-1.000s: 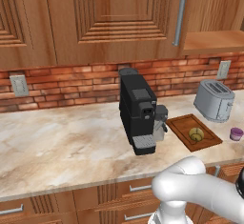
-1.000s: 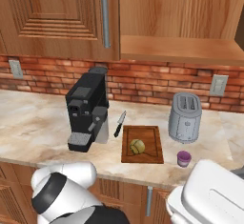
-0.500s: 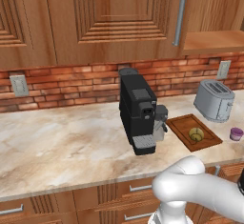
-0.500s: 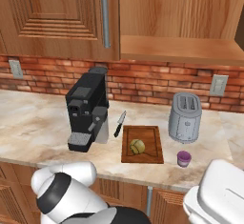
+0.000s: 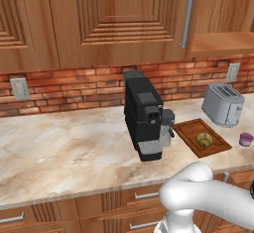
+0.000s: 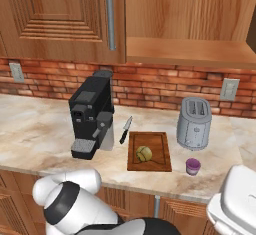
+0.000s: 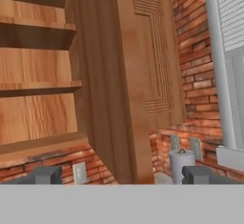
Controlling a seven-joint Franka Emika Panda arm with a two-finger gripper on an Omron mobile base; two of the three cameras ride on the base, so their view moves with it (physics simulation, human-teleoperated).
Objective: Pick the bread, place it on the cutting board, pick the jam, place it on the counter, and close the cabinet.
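No readable text, labels or numbers anywhere, not on the coffee machine (image 5: 145,118), toaster (image 6: 194,123) or jam jar (image 6: 192,166). Zero brand marks.

Bread (image 6: 144,153) on cutting board (image 6: 149,164), jam (image 6: 193,166) on counter (image 6: 35,129), cabinet (image 6: 190,24) open
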